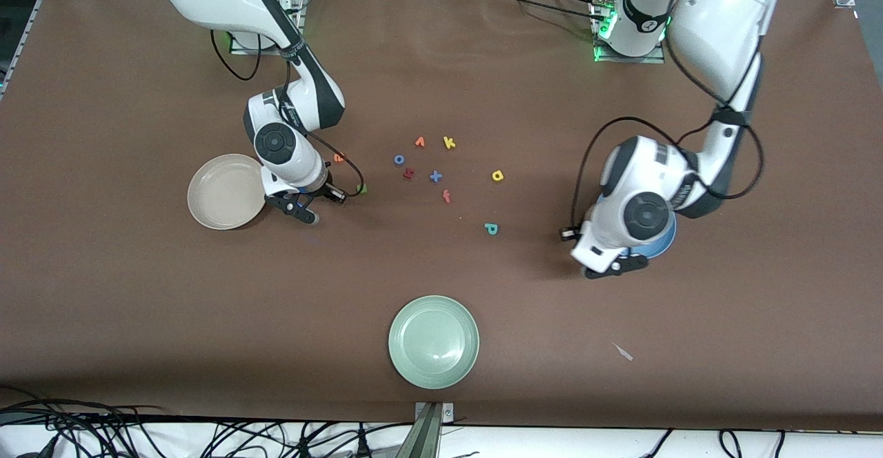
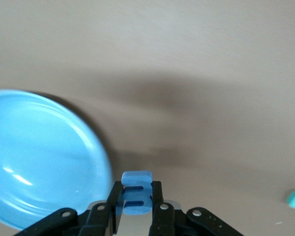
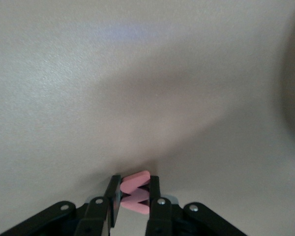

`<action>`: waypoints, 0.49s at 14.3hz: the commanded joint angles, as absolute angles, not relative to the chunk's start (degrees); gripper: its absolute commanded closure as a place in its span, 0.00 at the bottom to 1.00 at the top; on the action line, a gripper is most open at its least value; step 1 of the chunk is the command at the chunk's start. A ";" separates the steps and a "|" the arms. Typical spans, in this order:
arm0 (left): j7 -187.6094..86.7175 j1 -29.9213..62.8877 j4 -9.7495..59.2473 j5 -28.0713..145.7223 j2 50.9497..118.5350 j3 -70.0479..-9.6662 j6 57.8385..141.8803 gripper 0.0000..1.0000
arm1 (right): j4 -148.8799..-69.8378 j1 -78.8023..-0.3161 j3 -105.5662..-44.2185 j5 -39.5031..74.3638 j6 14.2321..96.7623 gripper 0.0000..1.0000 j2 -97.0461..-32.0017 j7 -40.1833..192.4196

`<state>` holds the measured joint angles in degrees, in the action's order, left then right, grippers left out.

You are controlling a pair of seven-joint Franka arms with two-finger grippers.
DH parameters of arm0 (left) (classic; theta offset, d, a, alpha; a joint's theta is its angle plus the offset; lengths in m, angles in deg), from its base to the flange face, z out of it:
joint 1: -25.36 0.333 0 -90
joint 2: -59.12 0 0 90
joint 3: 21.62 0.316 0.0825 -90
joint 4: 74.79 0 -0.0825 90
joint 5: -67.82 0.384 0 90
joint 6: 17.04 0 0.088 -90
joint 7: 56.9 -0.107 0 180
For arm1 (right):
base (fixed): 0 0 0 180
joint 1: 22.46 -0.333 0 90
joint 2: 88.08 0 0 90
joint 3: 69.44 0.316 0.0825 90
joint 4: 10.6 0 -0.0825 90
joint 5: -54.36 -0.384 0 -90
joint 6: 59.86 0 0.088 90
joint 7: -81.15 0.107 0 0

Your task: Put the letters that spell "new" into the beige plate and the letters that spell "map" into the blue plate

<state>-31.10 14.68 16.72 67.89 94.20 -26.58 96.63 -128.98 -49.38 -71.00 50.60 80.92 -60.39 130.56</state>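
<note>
brown cloth covers the worktop (image 1: 138,320), which carries three plates and a scatter of small foam letters near its middle. left pincer (image 2: 136,206) is clamped on the blue m (image 2: 136,192), gripping it by its outer edges; it hangs beside the rim of the blue plate (image 2: 34,157), which lies toward the left arm's end of the worktop and is mostly hidden under that arm in the front view. right pincer (image 3: 133,199) is closed on the salmon-red w (image 3: 135,191), low over bare cloth just beside the beige plate (image 1: 224,192) at the right arm's end. green n (image 1: 361,187) lies near the right arm's wrist, and the orange e (image 1: 339,158) sits partly hidden by that arm. yellow a (image 1: 497,176) and teal p (image 1: 491,228) lie on the cloth between the letter cluster and the blue plate, the p nearer the front camera. distractor letters, including the yellow k (image 1: 449,143), blue o (image 1: 399,159) and red f (image 1: 446,196), lie in the cluster; a pale green plate (image 1: 433,341) sits nearest the camera. handling judgement: the letters look very light, soft and compressible, so a light squeeze across the outer edges should suffice; a thin piece may cling to a pad on release, so release low over the plate.
</note>
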 commanded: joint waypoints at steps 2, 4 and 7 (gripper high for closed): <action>-43.16 20.50 18.90 70.44 92.69 -26.63 95.28 0.89 | -122.31 -49.09 -75.32 50.23 64.35 1.00 -64.16 122.05; -48.09 23.06 20.39 70.45 93.31 -26.80 96.77 0.89 | -123.36 -49.09 -78.48 50.23 62.23 1.00 -65.57 114.15; -51.97 25.53 23.28 70.10 93.84 -26.98 99.75 0.78 | -127.65 -49.18 -82.79 50.41 61.34 1.00 -68.46 102.63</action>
<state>-49.45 24.65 20.31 69.19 94.31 -26.18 96.74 -123.23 -48.88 -80.90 50.61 61.13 -65.74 109.23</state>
